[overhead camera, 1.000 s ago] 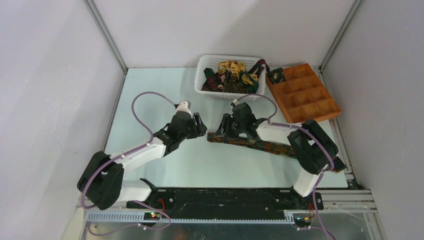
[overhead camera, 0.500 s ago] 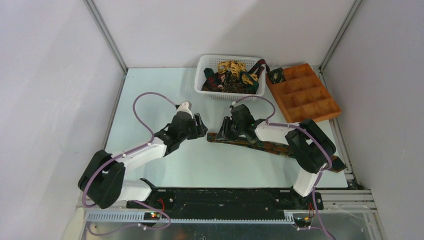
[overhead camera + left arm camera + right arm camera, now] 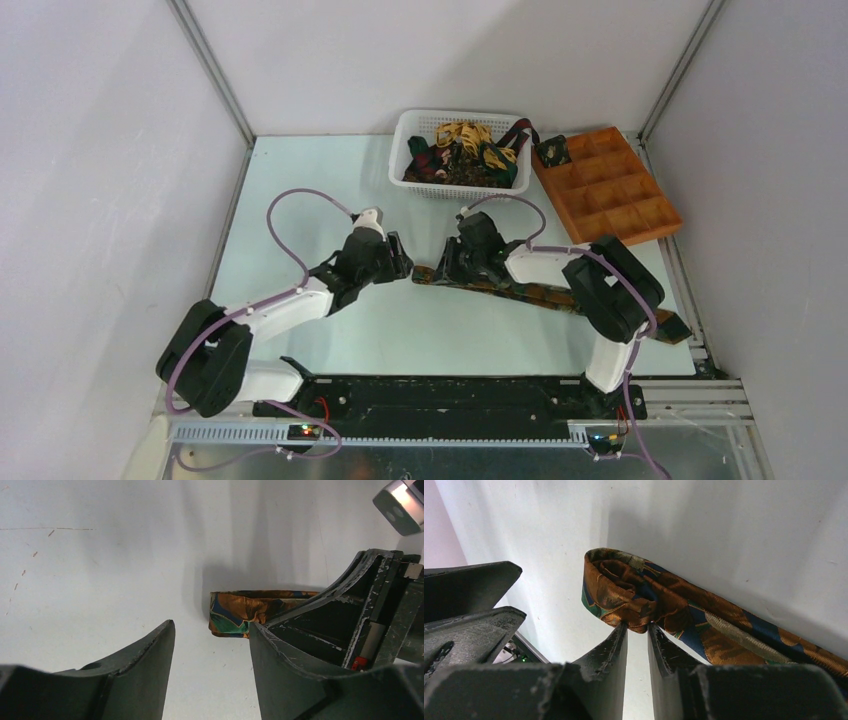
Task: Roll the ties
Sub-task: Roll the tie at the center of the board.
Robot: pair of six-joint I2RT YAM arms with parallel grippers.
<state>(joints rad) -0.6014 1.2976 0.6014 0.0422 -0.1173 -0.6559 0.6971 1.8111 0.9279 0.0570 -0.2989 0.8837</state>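
A long tie (image 3: 560, 296), patterned orange-brown, green and blue, lies flat across the table middle toward the right edge. Its left end is folded over into a small loop (image 3: 616, 587). My right gripper (image 3: 638, 626) is shut on the near edge of that fold; in the top view it (image 3: 443, 268) sits at the tie's left end. My left gripper (image 3: 211, 629) is open and empty, low over the table, with the folded end (image 3: 235, 612) just beyond its right fingertip. In the top view it (image 3: 406, 266) faces the right gripper closely. More ties (image 3: 462, 150) fill the basket.
A white plastic basket (image 3: 402, 135) stands at the back centre. An orange-brown compartment tray (image 3: 625, 195) lies to its right, with one dark rolled tie (image 3: 552, 151) in its back-left compartment. Grey walls close in the table on both sides.
Both grippers have drawn slightly closer together at the tie's left end. The right gripper has shifted a little left and lower over the fold.
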